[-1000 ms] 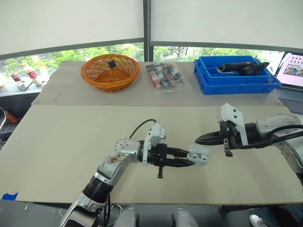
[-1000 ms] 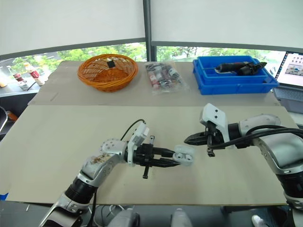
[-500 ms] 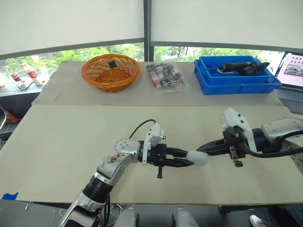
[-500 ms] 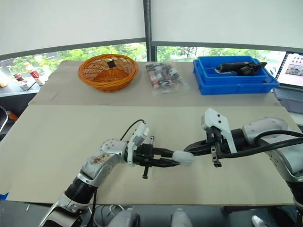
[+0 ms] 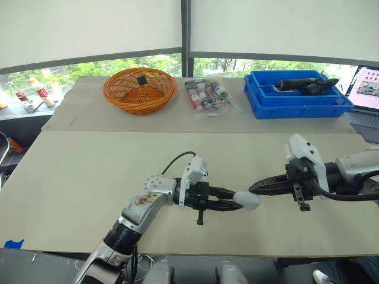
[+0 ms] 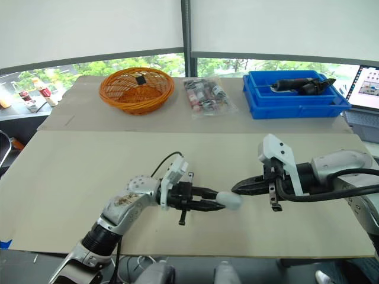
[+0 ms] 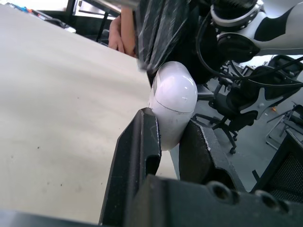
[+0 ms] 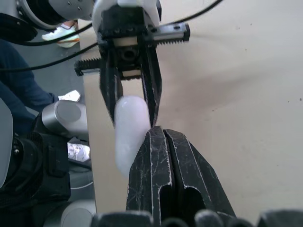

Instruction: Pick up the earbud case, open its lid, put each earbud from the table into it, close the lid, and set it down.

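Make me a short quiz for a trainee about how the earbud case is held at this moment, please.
1. True or false: no gripper holds the earbud case.
2. The case's lid is: A open; B shut; C removed.
3. Fill in: the left gripper clamps the case; the right gripper, at the case's free end, has its fingers ___.
Key: 1 false; 2 B; 3 shut.

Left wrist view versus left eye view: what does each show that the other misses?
Wrist view: the closed lid seam on the white earbud case, and an office chair past the table edge. Eye view: orange basket, bagged bottles and blue bin farther back. Both: left gripper clamped on the case, right gripper shut at its far end.
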